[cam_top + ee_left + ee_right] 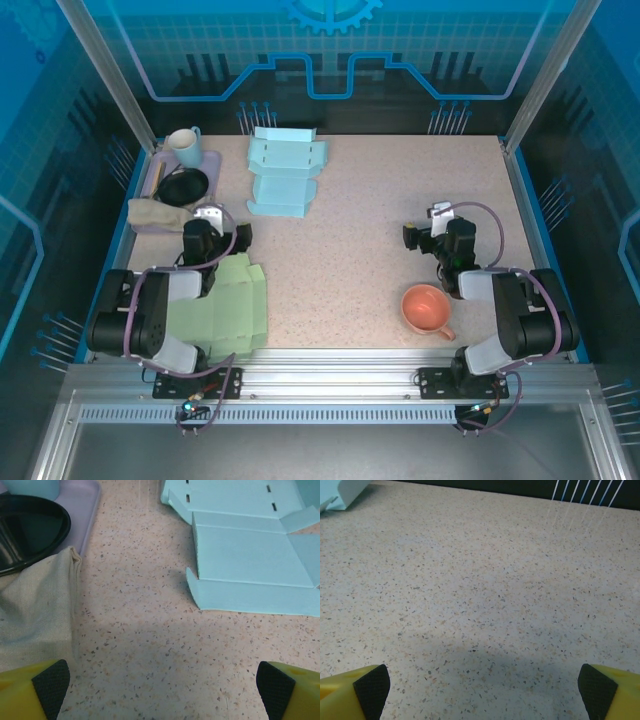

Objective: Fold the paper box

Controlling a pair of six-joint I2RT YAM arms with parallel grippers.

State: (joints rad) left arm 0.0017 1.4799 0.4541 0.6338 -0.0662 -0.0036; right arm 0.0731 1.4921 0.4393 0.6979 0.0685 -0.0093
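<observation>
Speckled table (360,260) is carrying a blue box (283,185). Left gripper (222,222) and right gripper (428,226) are holding their fingers wide apart, gripping nothing.

Paper box (240,555) cropped top and right

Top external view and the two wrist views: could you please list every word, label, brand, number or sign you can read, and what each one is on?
No legible words or numbers in any view.
Gear emblem on the back wall: a sign only, no lettering.
Light blue paper box, green paper box, pink mug: blank.
White patch on the left arm and white patch on the right arm: too small to read.
</observation>
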